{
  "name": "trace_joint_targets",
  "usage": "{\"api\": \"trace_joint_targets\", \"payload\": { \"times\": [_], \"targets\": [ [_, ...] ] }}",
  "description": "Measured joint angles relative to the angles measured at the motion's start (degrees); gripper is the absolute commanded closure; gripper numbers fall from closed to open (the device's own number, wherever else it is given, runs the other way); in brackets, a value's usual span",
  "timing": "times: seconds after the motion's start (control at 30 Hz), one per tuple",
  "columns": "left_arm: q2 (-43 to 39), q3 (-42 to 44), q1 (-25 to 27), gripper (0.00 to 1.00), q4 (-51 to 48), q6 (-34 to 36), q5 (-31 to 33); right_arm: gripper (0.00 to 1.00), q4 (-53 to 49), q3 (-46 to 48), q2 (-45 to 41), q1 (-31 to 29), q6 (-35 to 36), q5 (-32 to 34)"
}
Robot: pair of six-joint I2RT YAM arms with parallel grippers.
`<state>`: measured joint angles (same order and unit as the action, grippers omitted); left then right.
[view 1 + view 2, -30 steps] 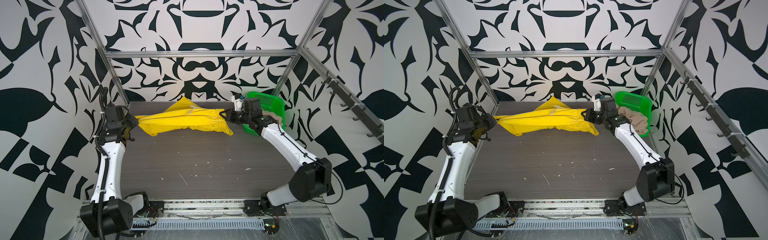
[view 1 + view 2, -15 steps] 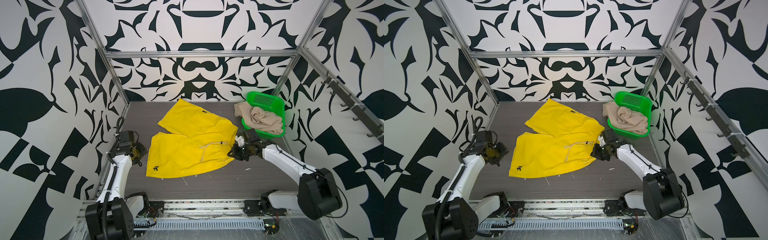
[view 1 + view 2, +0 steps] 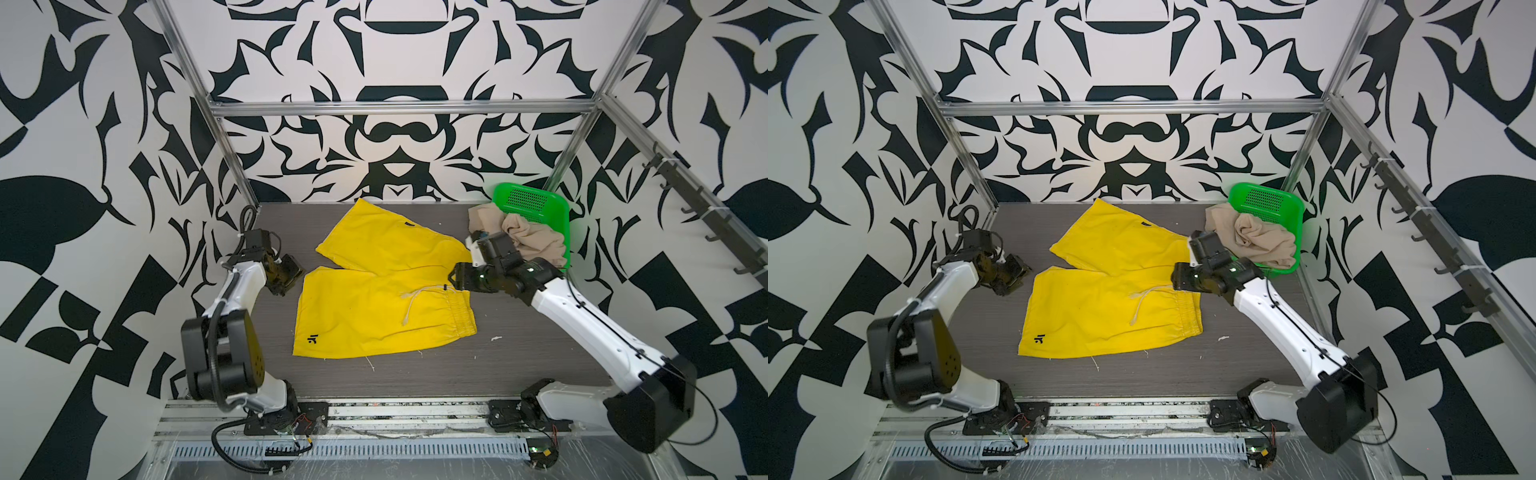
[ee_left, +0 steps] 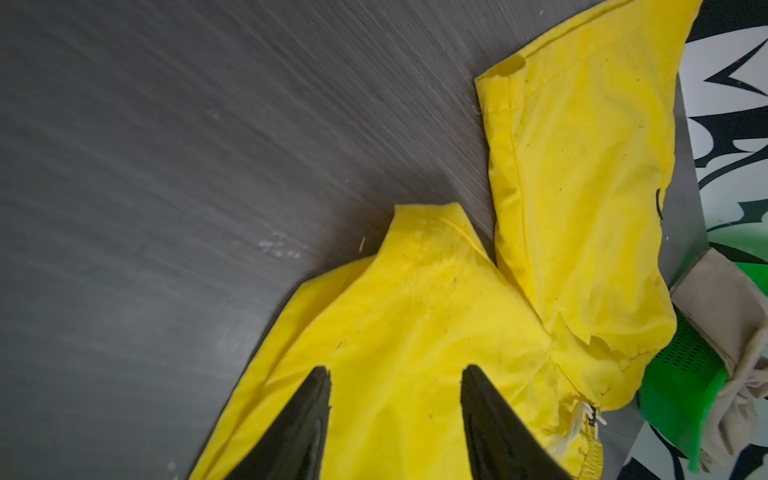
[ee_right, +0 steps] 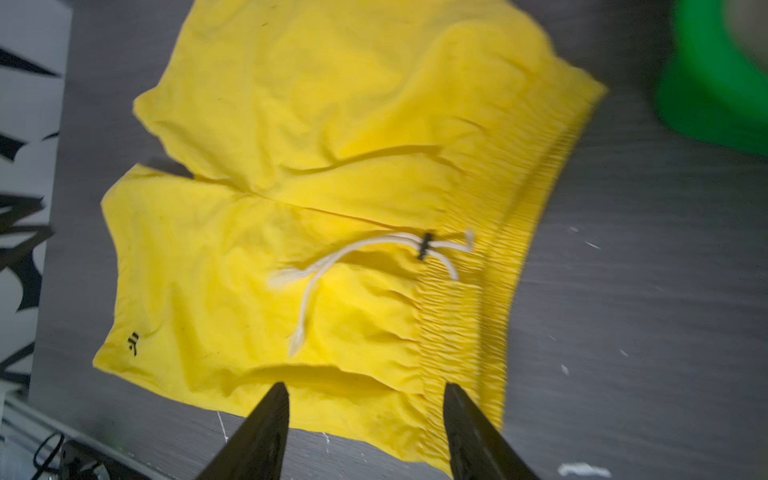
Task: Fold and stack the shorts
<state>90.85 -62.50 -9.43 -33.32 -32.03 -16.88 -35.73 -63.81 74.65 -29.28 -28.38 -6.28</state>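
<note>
The yellow shorts (image 3: 374,307) lie spread flat in the middle of the dark surface (image 3: 415,374). Their waistband (image 3: 461,316) is at the right and both legs point left, one leg angled toward the far side and the other lying nearer. A white drawstring (image 3: 411,299) trails from the waistband across the front. A small black logo (image 3: 311,339) sits at the near-left corner of the near leg.

The beige shorts (image 3: 528,237) are bunched in the green basket (image 3: 530,199) in the far right corner. Part of the cloth hangs over the basket's left rim.

The left gripper (image 3: 289,271) is at the left of the surface, just beside the far-left corner of the near leg and apart from it in both top views. In the left wrist view its fingers (image 4: 291,428) stand well apart with nothing between them, and the yellow cloth lies beyond them.

The right gripper (image 3: 453,277) is over the far end of the waistband, just left of the basket. The right wrist view shows its fingers (image 5: 257,436) spread apart, gripping nothing, with the shorts below. It does not touch the cloth.
</note>
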Motion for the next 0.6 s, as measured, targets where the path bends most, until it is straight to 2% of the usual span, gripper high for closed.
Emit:
{"api": "trace_joint_targets", "payload": {
  "times": [0.13,0.27,0.43,0.6],
  "targets": [
    [9.29,-5.11,0.0,0.47,0.33,-0.09,-2.82,0.39,8.22,-2.19,12.81,-6.14,1.27,-1.88],
    [15.47,-8.96,0.0,0.48,0.59,-0.57,-3.98,0.39,14.58,-3.69,23.41,-8.07,1.68,-3.87],
    [16.7,-9.68,0.0,0.48,0.72,-0.57,-3.15,0.39,18.49,-4.85,30.42,-7.91,1.64,-5.16],
    [18.34,-10.78,0.02,0.53,1.27,-0.76,-4.44,0.39,21.07,-5.03,33.11,-7.82,1.57,-5.99]
  ]
}}
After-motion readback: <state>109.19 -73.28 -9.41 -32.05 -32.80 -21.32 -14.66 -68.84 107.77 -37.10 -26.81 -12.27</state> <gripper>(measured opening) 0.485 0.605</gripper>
